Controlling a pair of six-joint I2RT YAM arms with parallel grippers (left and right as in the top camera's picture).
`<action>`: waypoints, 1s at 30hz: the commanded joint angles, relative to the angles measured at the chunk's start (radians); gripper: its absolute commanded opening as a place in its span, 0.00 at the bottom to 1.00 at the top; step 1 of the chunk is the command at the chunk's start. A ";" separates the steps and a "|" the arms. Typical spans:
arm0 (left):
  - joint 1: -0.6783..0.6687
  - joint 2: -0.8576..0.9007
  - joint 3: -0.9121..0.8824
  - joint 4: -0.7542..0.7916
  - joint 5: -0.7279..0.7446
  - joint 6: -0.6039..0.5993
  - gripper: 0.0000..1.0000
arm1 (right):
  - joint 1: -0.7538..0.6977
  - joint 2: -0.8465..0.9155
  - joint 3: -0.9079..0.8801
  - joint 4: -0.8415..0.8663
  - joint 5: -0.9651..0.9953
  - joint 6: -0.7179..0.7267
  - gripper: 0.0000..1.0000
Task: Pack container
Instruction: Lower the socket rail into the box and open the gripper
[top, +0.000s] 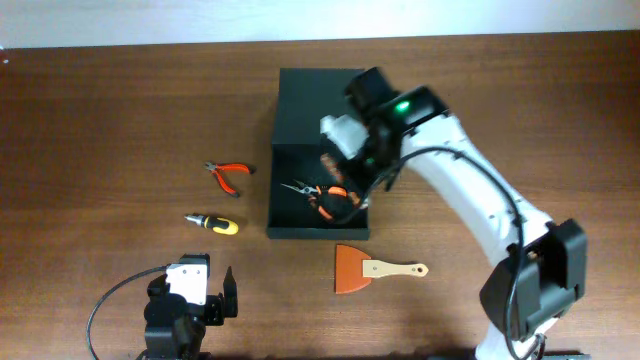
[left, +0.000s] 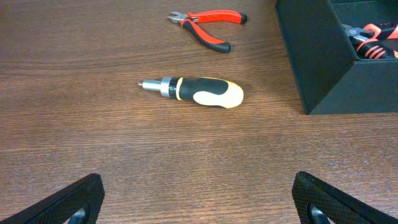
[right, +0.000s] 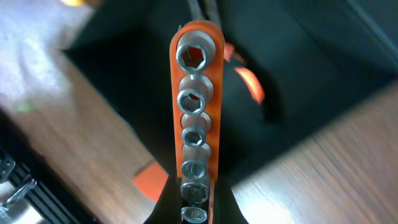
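Overhead, the container (top: 300, 231) lies with its flap lid open and orange-handled pliers (top: 325, 195) inside it. The right gripper (right: 193, 202), above the container's interior, is clamped narrowly on an orange socket rail (right: 198, 81) carrying a row of steel sockets. The left gripper (left: 208, 199), well apart from the container on its left, has its jaws spread wide. Red pliers (left: 208, 28) and a black-and-yellow screwdriver (left: 199, 91) lie left of the container. An orange-bladed scraper (top: 365, 268) lies just beside the container's front wall.

Bare brown wooden table (top: 100, 150) lies open ahead of the wide-spread left tool (left: 199, 200), as far as the stubby yellow-and-black screwdriver (left: 198, 91) and the red-handled cutters (left: 208, 28). The dark green cardboard box (top: 318, 232) is mostly empty. The right tool (top: 340, 170), clamping an orange plastic socket rail (right: 196, 93), hangs over orange-handled pliers (top: 315, 195) that seemingly lie inside.
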 joint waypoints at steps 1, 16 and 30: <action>0.006 -0.008 -0.009 0.001 -0.007 0.016 0.99 | 0.056 0.020 0.015 0.028 0.103 0.003 0.05; 0.006 -0.008 -0.009 0.001 -0.007 0.016 0.99 | 0.090 0.261 0.015 0.134 0.161 0.004 0.04; 0.006 -0.008 -0.009 0.001 -0.007 0.015 0.99 | 0.090 0.281 0.017 0.148 0.163 0.005 0.70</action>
